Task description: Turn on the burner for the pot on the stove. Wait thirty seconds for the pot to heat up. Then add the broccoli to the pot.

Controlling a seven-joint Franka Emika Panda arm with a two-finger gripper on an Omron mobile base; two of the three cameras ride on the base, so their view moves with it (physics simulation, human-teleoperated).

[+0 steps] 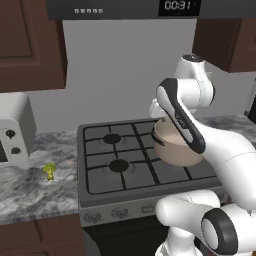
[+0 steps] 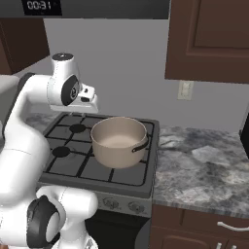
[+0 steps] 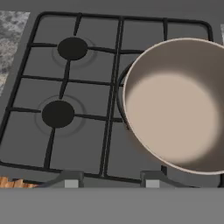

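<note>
The beige pot (image 1: 176, 154) (image 2: 119, 141) (image 3: 177, 107) stands empty on the right side of the grey stove (image 1: 115, 172) (image 2: 73, 163) (image 3: 83, 83), over a right-hand burner. My gripper (image 3: 109, 180) hovers above the stove's middle, just left of the pot, with its two fingertips (image 3: 70, 179) wide apart and nothing between them: open. The hand (image 2: 89, 100) hangs over the front of the stovetop. The small yellow-green broccoli (image 1: 49, 171) lies on the marble counter left of the stove. Front knobs (image 1: 120, 213) (image 2: 119, 204) line the stove's face.
A white boxy appliance with dark dials (image 1: 12, 137) sits at the far left of the counter. Marble counter (image 2: 204, 165) stretches right of the stove. Dark wood cabinets (image 2: 209, 39) hang overhead, and a display above (image 1: 177, 6) reads 00:31.
</note>
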